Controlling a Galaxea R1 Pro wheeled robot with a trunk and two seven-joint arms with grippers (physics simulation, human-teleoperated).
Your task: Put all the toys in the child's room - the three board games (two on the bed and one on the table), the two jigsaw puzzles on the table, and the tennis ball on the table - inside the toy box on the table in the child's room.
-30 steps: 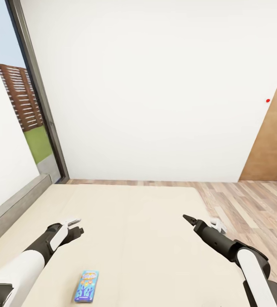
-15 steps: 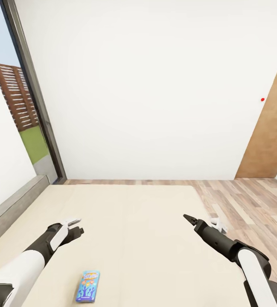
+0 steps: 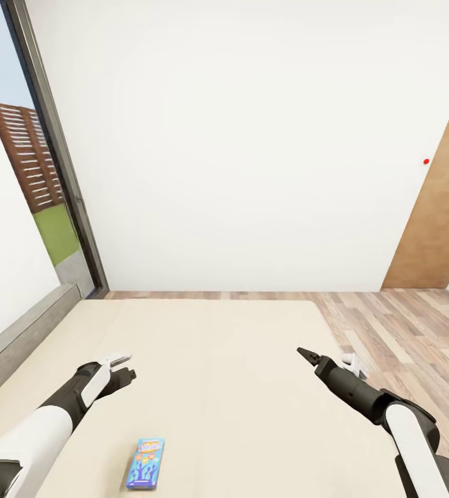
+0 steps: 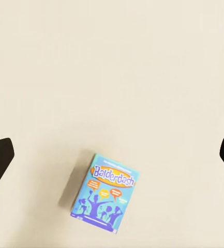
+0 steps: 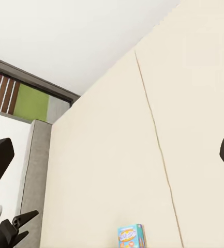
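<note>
A small blue board game [image 3: 145, 463] lies flat on the bed [image 3: 217, 360], near its close edge and well apart from the headboard [image 3: 16, 339]. The left gripper [image 3: 122, 366] hangs above the bed just beyond the game, fingers spread apart. The right gripper [image 3: 307, 356] hovers over the bed's right side, fingers apart too, empty.

Head view: looks forward and down over the bed [image 3: 210, 360] toward the wall.
Left wrist view: faces straight down, close above the mattress.
Right wrist view: looks across the bed.
Shared: the blue board game [image 3: 145, 464] [image 4: 105, 192] [image 5: 131, 237].
</note>
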